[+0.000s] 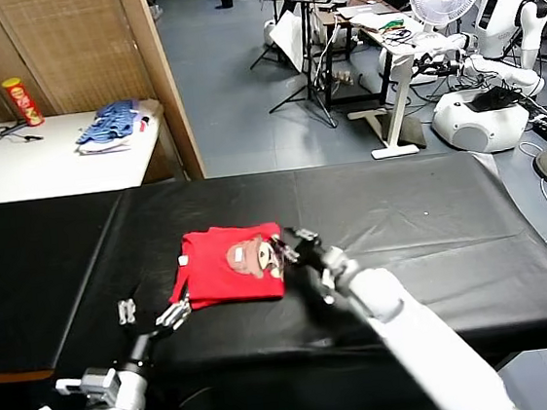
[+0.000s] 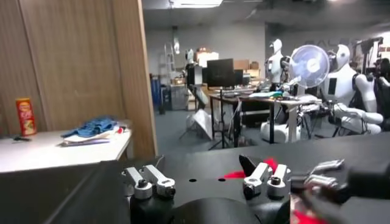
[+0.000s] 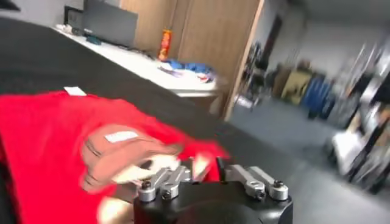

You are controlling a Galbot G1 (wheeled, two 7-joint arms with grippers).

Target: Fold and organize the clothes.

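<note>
The clothes, a bright red T-shirt (image 1: pixel 223 267), lie folded on the black table (image 1: pixel 411 210) with the brown-and-white cartoon print facing up. My right gripper (image 1: pixel 286 250) sits at the shirt's right edge, beside the print. In the right wrist view the shirt (image 3: pixel 55 134) fills the near ground, and the right gripper (image 3: pixel 206 169) has its jaws partly apart with red fabric showing in the gap. My left gripper (image 1: pixel 150 314) hovers open just off the shirt's front left corner, empty. The left wrist view shows the left gripper (image 2: pixel 198 173) wide open, with a sliver of the red shirt (image 2: pixel 234 175) beyond it.
A white side table (image 1: pixel 34 162) at the back left carries a blue-and-white pile of fabric (image 1: pixel 108 124) and a red chips can (image 1: pixel 23 101). A wooden partition (image 1: pixel 167 79) stands behind the black table. Fans, desks and other robots crowd the floor at the back right.
</note>
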